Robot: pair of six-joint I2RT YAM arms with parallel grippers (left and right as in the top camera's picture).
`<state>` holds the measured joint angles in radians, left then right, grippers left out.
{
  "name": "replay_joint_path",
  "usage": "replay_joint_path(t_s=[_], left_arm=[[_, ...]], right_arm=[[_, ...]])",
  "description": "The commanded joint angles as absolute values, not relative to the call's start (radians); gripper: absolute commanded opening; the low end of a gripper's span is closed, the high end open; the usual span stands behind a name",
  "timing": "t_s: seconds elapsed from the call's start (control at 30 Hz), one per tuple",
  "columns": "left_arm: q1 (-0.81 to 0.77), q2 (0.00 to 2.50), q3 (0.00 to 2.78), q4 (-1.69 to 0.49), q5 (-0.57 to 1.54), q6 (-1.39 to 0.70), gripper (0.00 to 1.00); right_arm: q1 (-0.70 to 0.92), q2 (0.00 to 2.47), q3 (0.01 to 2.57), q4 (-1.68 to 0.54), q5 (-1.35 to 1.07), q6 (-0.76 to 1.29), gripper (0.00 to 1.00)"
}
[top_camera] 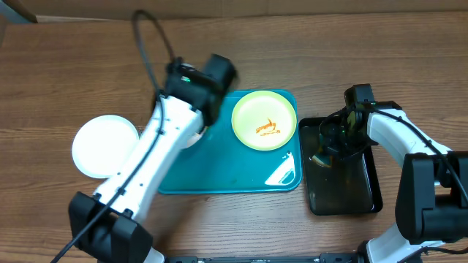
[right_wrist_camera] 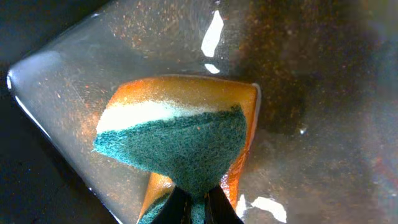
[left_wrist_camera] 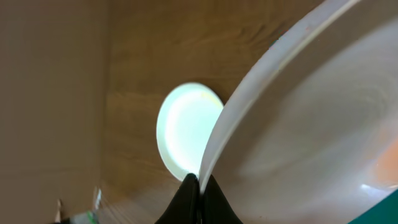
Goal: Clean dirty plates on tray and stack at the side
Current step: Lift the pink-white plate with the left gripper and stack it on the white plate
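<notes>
The left arm lies slantwise over the wooden table and across the left end of the teal tray. It hides most of what sits under it, and a black cable loops up behind its wrist. A white plate rests flat on the table to the left of the tray, apart from it. On the left wrist camera, the left gripper has its fingers pinched together on the rim of a second white plate. That plate is tilted, fills the right of the view, and has a faint orange tinge near its edge. On the tray's right end sits the cream plate with a green rim, with an orange-red smear at its middle. Just right of the tray lies a narrow black tray, wet and glistening inside. In it the right gripper clamps a sponge, green scouring face up over an orange body.
</notes>
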<state>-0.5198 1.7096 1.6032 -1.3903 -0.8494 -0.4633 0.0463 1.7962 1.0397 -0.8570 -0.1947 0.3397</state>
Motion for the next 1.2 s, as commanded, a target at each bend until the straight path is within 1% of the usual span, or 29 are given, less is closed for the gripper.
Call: replay_joint_path(t_s=[0.0, 0.13, 0.2, 0.7, 0.8, 0.9, 0.97, 1.07, 1.17], left_arm=[[-0.609, 1.714, 1.579, -1.382, -1.081, -0.525, 0.04], [-0.671, 1.714, 1.566, -1.383, -1.194, -0.532, 0.04], [-0.688, 1.714, 1.566, -1.382, -1.216, -0.533, 0.04], [-0.691, 1.714, 1.566, -1.404, -1.214, -0.540, 0.04], [-0.682, 1.714, 1.566, -1.442, -1.201, -0.583, 0.04], [-0.638, 1.712, 1.566, -1.490, -1.121, -0.617, 0.04], [-0.582, 1.709, 1.566, -1.528, -1.034, -0.636, 0.04], [-0.460, 1.704, 1.566, -1.589, -0.925, -0.681, 0.04], [-0.320, 1.699, 1.566, -1.600, -0.801, -0.687, 0.04]], right_arm=[[0.050, 1.824, 0.998, -0.862, -0.185, 0.342, 0.04], [0.050, 1.824, 0.998, -0.865, -0.185, 0.340, 0.04], [0.050, 1.824, 0.998, -0.865, -0.185, 0.340, 0.04], [0.050, 1.824, 0.998, -0.868, -0.186, 0.339, 0.04], [0.050, 1.824, 1.000, -0.868, -0.241, 0.274, 0.04], [0.050, 1.824, 1.008, -0.875, -0.273, 0.242, 0.04], [0.050, 1.824, 1.010, -0.877, -0.273, 0.242, 0.04], [0.050, 1.824, 1.010, -0.880, -0.272, 0.242, 0.04], [0.050, 1.824, 1.010, -0.879, -0.271, 0.242, 0.04]])
